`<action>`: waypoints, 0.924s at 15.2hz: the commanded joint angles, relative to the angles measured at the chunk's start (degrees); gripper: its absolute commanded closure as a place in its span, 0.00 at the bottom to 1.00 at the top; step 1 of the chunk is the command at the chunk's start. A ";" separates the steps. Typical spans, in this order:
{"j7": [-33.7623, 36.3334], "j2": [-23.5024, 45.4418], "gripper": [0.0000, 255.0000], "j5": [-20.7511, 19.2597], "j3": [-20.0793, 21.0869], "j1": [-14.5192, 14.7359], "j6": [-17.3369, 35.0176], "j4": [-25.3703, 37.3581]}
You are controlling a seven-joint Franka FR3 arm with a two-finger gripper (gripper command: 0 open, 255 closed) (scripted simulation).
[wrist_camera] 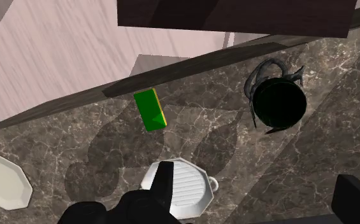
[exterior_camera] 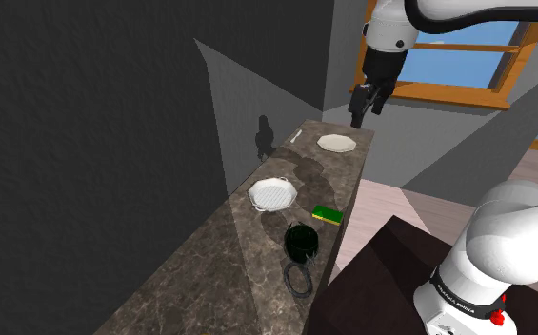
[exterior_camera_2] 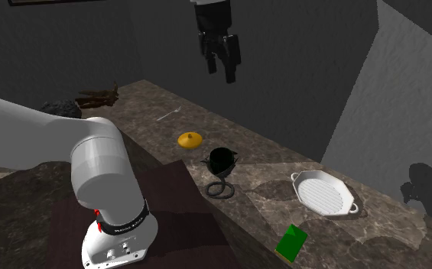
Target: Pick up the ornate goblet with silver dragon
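While the jaws are seen released, fingers standing apart, high above the middle part of the desk, a long descent must be made before the goblet can be reached. It is shown as a dark, nearly black cup with wiry ornament, seemingly upright, close to the desk's edge. In the shoulder view that edge lies at its three o'clock.

A tip over that edge is judged the chief risk, should the cup be struck by one finger before the other. A slip could also be caused by the rounded bowl and the thin, protruding ornament.

A green sponge is found near the goblet at its one o'clock, and a white ridged dish at eleven o'clock, apart from it. Either could be clipped by a wide approach. A pale plate is set well apart at twelve, well off to the side of the jaws. No obstacle is seen directly above the goblet.
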 commanded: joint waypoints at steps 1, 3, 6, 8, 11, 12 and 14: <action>0.00 0.00 0.00 0.00 0.00 0.00 0.00 0.00; 2.32 -0.51 0.00 0.94 1.14 -0.03 2.82 -3.79; 5.80 -0.72 0.00 2.49 2.99 0.02 7.22 -9.07; 8.12 -0.44 0.00 3.62 4.34 0.11 10.30 -12.30; 11.65 0.70 0.00 5.38 6.48 0.39 15.23 -16.69; 12.83 1.29 0.00 6.00 7.24 0.49 16.96 -18.03; 15.19 2.82 0.00 7.26 8.83 0.71 20.57 -20.49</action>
